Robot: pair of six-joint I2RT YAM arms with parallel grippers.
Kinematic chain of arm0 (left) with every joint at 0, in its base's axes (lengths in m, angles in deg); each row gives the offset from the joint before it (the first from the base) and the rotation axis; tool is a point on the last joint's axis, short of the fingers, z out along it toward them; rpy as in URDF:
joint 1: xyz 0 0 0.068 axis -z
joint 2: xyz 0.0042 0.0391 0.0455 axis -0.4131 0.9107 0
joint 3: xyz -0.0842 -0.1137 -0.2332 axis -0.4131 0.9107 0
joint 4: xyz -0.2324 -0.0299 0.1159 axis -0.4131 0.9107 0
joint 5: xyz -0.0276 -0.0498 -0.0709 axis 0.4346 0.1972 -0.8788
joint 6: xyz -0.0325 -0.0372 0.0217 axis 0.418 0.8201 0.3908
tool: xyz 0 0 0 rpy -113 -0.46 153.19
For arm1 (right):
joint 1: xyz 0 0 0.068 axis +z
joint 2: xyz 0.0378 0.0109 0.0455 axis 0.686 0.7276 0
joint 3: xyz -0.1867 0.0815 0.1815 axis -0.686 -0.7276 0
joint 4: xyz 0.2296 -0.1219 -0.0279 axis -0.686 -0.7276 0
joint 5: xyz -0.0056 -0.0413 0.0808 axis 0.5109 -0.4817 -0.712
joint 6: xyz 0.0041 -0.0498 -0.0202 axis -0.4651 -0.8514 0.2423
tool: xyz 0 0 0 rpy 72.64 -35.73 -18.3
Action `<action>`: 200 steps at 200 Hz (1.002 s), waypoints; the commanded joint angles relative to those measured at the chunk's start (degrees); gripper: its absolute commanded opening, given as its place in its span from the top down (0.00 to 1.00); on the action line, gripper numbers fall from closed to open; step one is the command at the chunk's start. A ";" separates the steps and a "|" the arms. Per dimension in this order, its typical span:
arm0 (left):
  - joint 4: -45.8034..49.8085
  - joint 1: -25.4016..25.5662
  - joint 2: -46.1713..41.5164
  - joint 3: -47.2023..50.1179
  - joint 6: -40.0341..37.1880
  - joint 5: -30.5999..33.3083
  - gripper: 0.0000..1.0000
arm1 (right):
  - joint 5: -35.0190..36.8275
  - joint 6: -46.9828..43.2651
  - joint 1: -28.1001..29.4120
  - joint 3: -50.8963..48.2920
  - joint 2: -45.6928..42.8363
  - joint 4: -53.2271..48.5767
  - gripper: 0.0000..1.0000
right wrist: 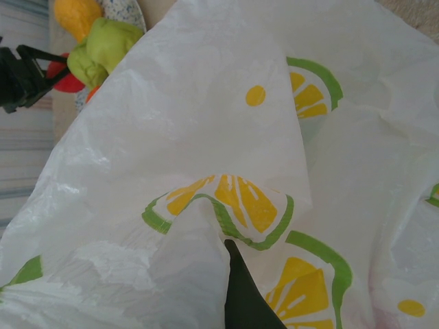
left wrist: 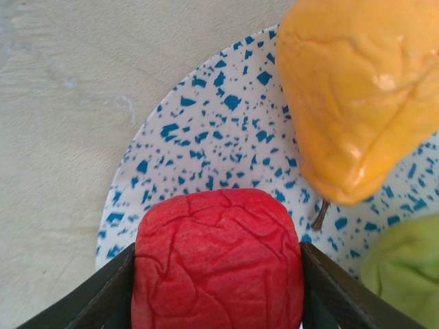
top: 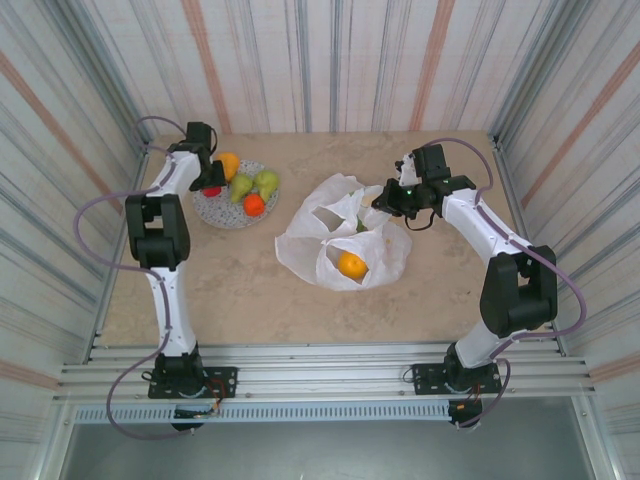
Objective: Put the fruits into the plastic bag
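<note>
In the left wrist view, my left gripper (left wrist: pixel 218 291) is closing on a wrinkled red fruit (left wrist: pixel 218 260), with a dark finger (left wrist: pixel 103 295) at each side, low over the speckled plate (left wrist: pixel 206 130). A yellow-orange fruit (left wrist: pixel 360 96) and a green one (left wrist: pixel 405 274) lie beside it. From above, that gripper (top: pixel 208 180) is at the plate's left part. The plastic bag (top: pixel 345 235) lies mid-table with an orange (top: pixel 351 264) in its opening. My right gripper (top: pixel 385 203) pinches the bag's right edge. One dark finger (right wrist: pixel 243 295) shows under the film (right wrist: pixel 206 137).
The plate (top: pixel 228 215) at the back left also carries two green pears (top: pixel 243 187) (top: pixel 266 181) and a small orange-red fruit (top: pixel 254 204). Striped walls close in the table on three sides. A metal rail runs along the near edge.
</note>
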 commanded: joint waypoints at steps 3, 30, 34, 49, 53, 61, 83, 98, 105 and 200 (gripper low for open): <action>-0.14 -0.40 -11.61 6.22 1.77 -0.21 0.43 | -0.26 -1.58 -0.34 0.31 -0.68 -0.71 1.00; -6.56 -0.37 -23.32 19.26 5.78 -5.44 0.43 | -0.19 -1.65 -0.29 0.16 -0.84 -0.75 1.00; -7.78 -0.42 -25.13 21.09 6.42 -6.84 0.43 | -0.19 -1.67 -0.29 0.11 -0.79 -0.71 1.00; -10.30 -0.26 -31.57 27.20 8.69 -11.68 0.43 | -0.14 -1.77 -0.38 0.24 -0.72 -0.71 1.00; -10.88 -0.06 -33.23 28.64 9.18 -13.00 0.43 | -0.17 -1.82 -0.46 0.22 -0.62 -0.71 1.00; -11.90 0.44 -36.72 31.56 10.11 -14.83 0.43 | -0.23 -1.93 -0.49 0.31 -0.55 -0.63 1.00; -14.24 3.75 -46.53 39.24 12.13 -18.50 0.43 | -0.31 -1.82 -0.55 0.26 -0.42 -0.53 1.00; -15.73 7.26 -52.63 44.18 13.61 -21.10 0.43 | -0.29 -1.84 -0.55 0.33 -0.25 -0.45 1.00; -16.26 9.39 -55.11 46.21 14.23 -21.79 0.44 | -0.33 -1.83 -0.57 0.42 -0.08 -0.37 1.00; -31.19 36.40 -52.78 56.67 18.44 -25.95 0.44 | -0.78 -1.23 -0.12 1.71 0.83 -0.17 1.00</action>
